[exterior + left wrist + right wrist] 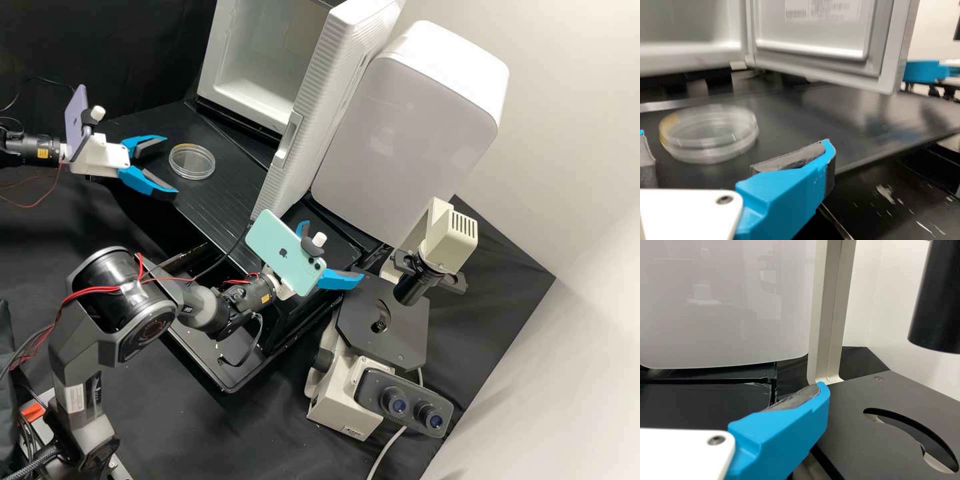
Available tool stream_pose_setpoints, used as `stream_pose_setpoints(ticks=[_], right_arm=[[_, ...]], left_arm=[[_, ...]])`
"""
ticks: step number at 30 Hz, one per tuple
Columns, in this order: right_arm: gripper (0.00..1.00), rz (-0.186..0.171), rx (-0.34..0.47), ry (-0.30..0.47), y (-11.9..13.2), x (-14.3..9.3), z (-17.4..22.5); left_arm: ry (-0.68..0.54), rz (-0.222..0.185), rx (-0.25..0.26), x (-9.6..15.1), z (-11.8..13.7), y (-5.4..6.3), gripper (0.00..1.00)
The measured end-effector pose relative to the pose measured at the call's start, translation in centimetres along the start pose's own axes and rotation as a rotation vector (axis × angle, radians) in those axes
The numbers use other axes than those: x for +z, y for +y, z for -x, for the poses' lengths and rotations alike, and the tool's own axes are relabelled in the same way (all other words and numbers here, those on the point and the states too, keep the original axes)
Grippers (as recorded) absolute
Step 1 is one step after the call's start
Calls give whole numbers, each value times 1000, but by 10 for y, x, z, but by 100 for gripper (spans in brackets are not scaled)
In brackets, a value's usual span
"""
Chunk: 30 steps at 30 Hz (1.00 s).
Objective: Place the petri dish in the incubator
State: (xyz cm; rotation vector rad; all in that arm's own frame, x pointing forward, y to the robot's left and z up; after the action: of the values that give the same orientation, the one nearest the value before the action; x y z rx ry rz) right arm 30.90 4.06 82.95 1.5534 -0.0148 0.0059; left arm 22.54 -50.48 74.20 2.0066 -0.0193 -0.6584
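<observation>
So, nothing placed yet. Dish (192,161) sits flat on the bench (220,200) just ahead of my left gripper (163,167), whose fingers are spread wide, empty and not touching it. Incubator (250,60) is beyond the dish, door (320,113) already open. Left to do: grab, lift, carry in. Right gripper (333,257) is also spread and empty, beside the microscope (380,373). Dish looks clear, shallow and lidded, with a yellowish tinge along one rim.

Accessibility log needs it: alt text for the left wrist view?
A clear petri dish lies on the black tray just ahead of the left gripper, whose blue fingers stand open; behind it the incubator door hangs open.
</observation>
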Motion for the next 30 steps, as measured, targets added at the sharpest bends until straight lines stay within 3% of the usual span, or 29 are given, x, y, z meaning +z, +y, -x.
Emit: stream_pose_setpoints(ticks=[12, 23, 30], right_arm=[[100, 0, 0, 0, 0, 0, 0], [100, 0, 0, 0, 0, 0, 0], [100, 0, 0, 0, 0, 0, 0]], left_arm=[[-28, 105, 0, -4, -8, -2, 100], [-23, 99, 4, -4, -8, -2, 100], [26, 23, 17, -3, -10, -2, 100]])
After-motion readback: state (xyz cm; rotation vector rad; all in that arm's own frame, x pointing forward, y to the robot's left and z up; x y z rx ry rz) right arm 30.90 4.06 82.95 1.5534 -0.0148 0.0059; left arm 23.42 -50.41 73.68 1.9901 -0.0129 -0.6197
